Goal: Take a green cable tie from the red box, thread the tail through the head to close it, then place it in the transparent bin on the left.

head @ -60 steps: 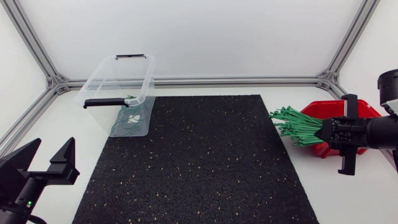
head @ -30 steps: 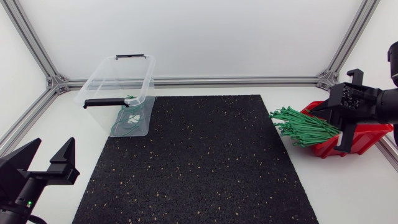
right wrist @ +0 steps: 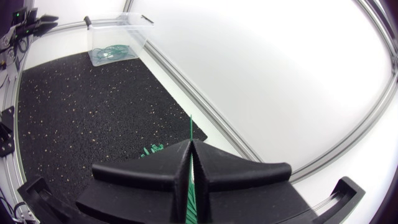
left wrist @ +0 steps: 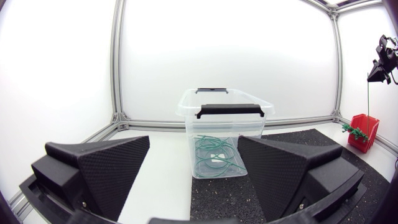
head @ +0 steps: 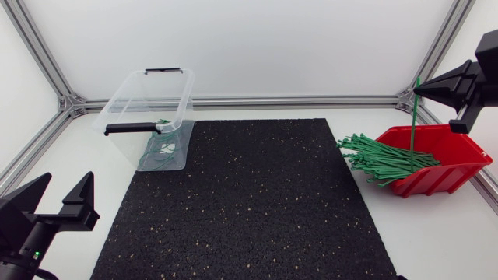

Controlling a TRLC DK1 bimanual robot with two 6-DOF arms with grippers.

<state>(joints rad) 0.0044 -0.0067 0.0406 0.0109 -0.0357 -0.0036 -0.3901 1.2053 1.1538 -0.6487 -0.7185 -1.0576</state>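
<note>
Up at two o'clock over the white tabletop (head: 70, 144), the right arm's matte black wedge-fingered gripper (head: 420, 88) hangs high above the red plastic box (head: 450, 169), its fingers pointing toward nine o'clock. Its jaws are pressed together, pinching the upper end of one thin green cable tie (head: 412, 120), which dangles straight down, with its lower end among the loose bundle of green cable ties (head: 380, 159) that spills out of the box toward nine o'clock. The box sits at three o'clock, just beside the edge of the black speckled rubber mat (head: 249, 202) that covers the middle of the table. Down at eight o'clock the left arm's black gripper (head: 64, 180) rests low with its jaws spread wide and nothing between them. The transparent plastic bin with black handles (head: 136, 101) stands at ten o'clock, at the mat's far corner, holding several closed green tie loops (head: 159, 152).
</note>
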